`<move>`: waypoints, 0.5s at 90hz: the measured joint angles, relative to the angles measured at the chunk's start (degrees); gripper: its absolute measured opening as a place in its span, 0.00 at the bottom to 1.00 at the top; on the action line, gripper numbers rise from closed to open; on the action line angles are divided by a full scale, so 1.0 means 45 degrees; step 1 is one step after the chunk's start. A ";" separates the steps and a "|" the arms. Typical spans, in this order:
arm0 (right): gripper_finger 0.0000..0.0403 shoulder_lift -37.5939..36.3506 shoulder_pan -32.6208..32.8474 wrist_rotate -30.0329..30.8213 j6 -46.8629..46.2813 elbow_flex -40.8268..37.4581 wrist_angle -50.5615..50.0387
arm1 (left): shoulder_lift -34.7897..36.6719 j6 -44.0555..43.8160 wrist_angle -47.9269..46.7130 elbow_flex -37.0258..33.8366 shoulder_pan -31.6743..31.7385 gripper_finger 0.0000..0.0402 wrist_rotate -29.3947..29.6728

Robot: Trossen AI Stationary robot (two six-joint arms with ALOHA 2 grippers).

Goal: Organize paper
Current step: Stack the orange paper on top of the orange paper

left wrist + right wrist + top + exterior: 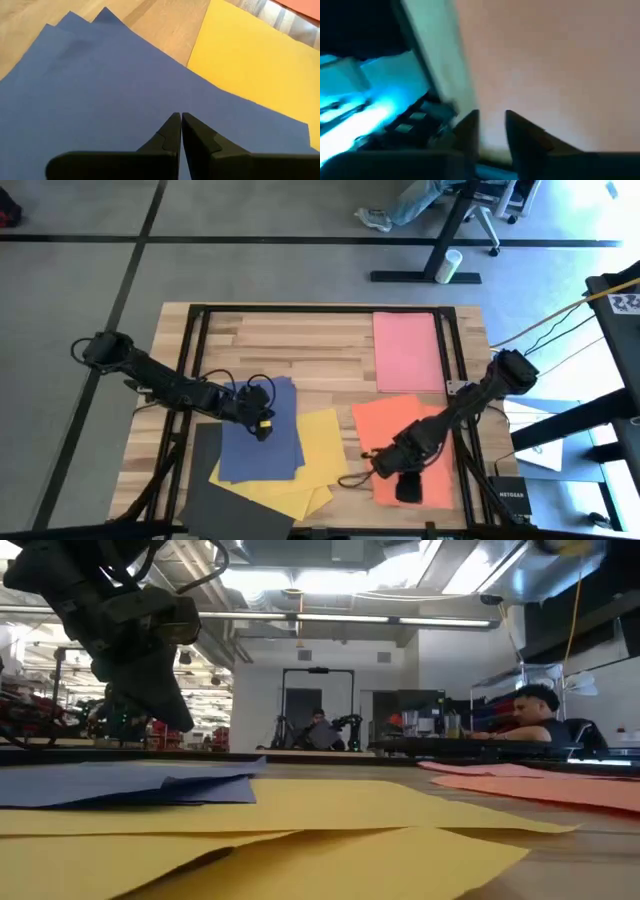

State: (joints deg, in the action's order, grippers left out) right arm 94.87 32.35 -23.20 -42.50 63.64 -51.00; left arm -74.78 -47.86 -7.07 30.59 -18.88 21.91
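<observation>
Grey floor around wooden worktop. High view: pink paper at far right, orange paper near right, navy paper overlapping yellow paper, dark sheet at near left edge. Left tool over navy, right tool over orange. Low view: seated people behind worktop. Left wrist: tool's fingers closed, empty, above navy. Right wrist: fingers slightly apart over orange.

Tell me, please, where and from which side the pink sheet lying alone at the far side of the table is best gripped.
Probably at a corner or edge of the pink sheet: it lies flat on the table, nothing overlaps it. The right gripper is nearer, so approach its near edge from above, sliding one finger under.
</observation>
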 joint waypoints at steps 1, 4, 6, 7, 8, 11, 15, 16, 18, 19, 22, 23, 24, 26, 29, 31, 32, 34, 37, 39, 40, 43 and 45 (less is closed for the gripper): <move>0.05 0.0000 -0.0093 0.0184 0.0196 -0.0001 0.0004 | 0.0003 -0.0003 0.0000 0.0000 -0.0003 0.00 -0.0003; 0.03 0.0000 -0.0406 0.0669 0.0783 -0.0001 0.0035 | 0.0001 -0.0017 -0.0005 0.0000 -0.0002 0.00 -0.0004; 0.02 0.0000 -0.0628 0.0936 0.1142 -0.0001 0.0073 | 0.0001 -0.0018 -0.0005 0.0000 0.0001 0.00 -0.0004; 0.02 0.0000 -0.0745 0.1057 0.1304 -0.0001 0.0091 | 0.0000 -0.0018 -0.0005 0.0000 -0.0003 0.00 -0.0006; 0.03 0.0000 -0.0866 0.1175 0.1473 -0.0001 0.0100 | 0.0001 -0.0018 -0.0005 0.0000 -0.0002 0.00 -0.0005; 0.03 0.0000 -0.1247 0.1526 0.1965 -0.0001 0.0105 | -0.0001 -0.0018 -0.0005 0.0000 -0.0002 0.00 -0.0004; 0.03 0.0000 -0.1801 0.2007 0.2609 -0.0001 0.0163 | -0.0001 -0.0018 -0.0005 0.0000 0.0022 0.00 -0.0009; 0.02 0.0000 -0.1938 0.2124 0.2771 -0.0001 0.0201 | -0.0001 -0.0021 -0.0005 0.0000 0.0025 0.00 -0.0011; 0.02 0.0000 -0.2220 0.2364 0.3111 -0.0001 0.0328 | 0.0003 -0.0023 -0.0005 0.0000 0.0029 0.00 -0.0010; 0.01 0.0000 -0.2354 0.2469 0.3306 -0.0001 0.0403 | 0.0002 -0.0023 -0.0005 0.0000 0.0030 0.00 -0.0009; 0.01 0.0007 -0.2760 0.2650 0.3884 -0.0001 0.0653 | 0.0003 -0.0023 0.0000 0.0000 0.0030 0.00 -0.0009; 0.01 0.0033 -0.2896 0.2682 0.4053 -0.0001 0.0755 | -0.0001 -0.0023 0.0000 0.0000 0.0030 0.00 -0.0009; 0.00 0.0072 -0.3040 0.2715 0.4212 -0.0001 0.0862 | 0.0000 -0.0026 -0.0003 0.0000 0.0030 0.00 -0.0010; 0.01 0.0130 -0.3306 0.2730 0.4514 0.0003 0.1140 | 0.0003 -0.0026 -0.0005 0.0000 0.0030 0.00 -0.0009; 0.01 0.0183 -0.3711 0.2713 0.4949 0.0003 0.1479 | 0.0003 -0.0024 -0.0005 0.0000 0.0030 0.00 -0.0009; 0.01 0.0218 -0.3952 0.2717 0.5191 0.0002 0.1618 | 0.0004 -0.0028 -0.0005 0.0000 0.0030 0.00 -0.0009; 0.01 0.0241 -0.4062 0.2720 0.5309 -0.0001 0.1682 | 0.0004 -0.0028 -0.0005 0.0000 0.0030 0.00 -0.0009; 0.00 0.0316 -0.4289 0.2716 0.5567 -0.0001 0.1816 | 0.0004 -0.0028 -0.0019 0.0000 0.0030 0.00 -0.0009; 0.00 0.0452 -0.4614 0.2750 0.5927 0.0008 0.2114 | 0.0004 -0.0019 -0.0011 0.0000 0.0030 0.00 -0.0009; 0.00 0.0546 -0.4823 0.2889 0.6113 0.0024 0.2272 | 0.0004 -0.0002 0.0007 -0.0006 0.0025 0.00 -0.0014; 0.00 0.0600 -0.4913 0.2965 0.6206 0.0027 0.2336 | 0.0004 0.0007 0.0015 -0.0012 0.0025 0.00 -0.0014; 0.00 0.0824 -0.5171 0.3208 0.6512 0.0021 0.2392 | 0.0004 0.0017 -0.0013 -0.0025 0.0025 0.00 -0.0014; 0.00 0.1005 -0.5355 0.3288 0.6736 0.0018 0.2423 | 0.0004 0.0034 -0.0059 -0.0029 0.0025 0.00 -0.0014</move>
State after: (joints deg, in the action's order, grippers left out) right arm 99.39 8.25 -8.41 -12.19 63.72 -40.10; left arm -74.76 -47.71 -7.34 30.46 -18.76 21.85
